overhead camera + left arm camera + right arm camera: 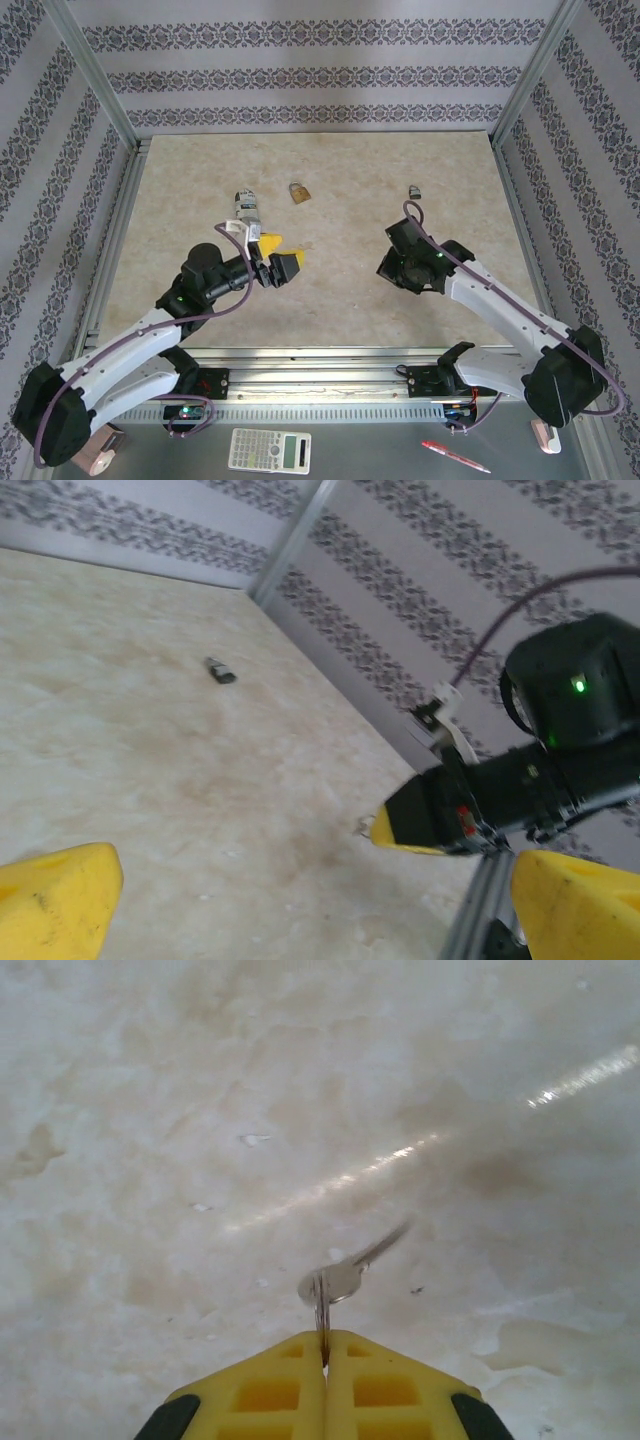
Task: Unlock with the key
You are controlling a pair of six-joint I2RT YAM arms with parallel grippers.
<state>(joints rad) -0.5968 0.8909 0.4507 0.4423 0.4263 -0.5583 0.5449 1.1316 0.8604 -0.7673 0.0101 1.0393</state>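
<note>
Nearest us, the right end effector (323, 1342) is clenched on the key (340, 1278). It pinches only the key's thin metal ring at the very fingertips, and the blade sticks out over the counter (150, 1110). We judge that so slim a hold could let the key swivel or slip out when it meets a keyhole. The left end effector (281, 263) stands released, grasping nothing, so a loose lock might skid away when pushed. Farther off lie the brass padlock (299, 192) and the small dark padlock (413, 190), well apart, and we could aim for the wrong one. We count one key, two end effectors and two padlocks.
</note>
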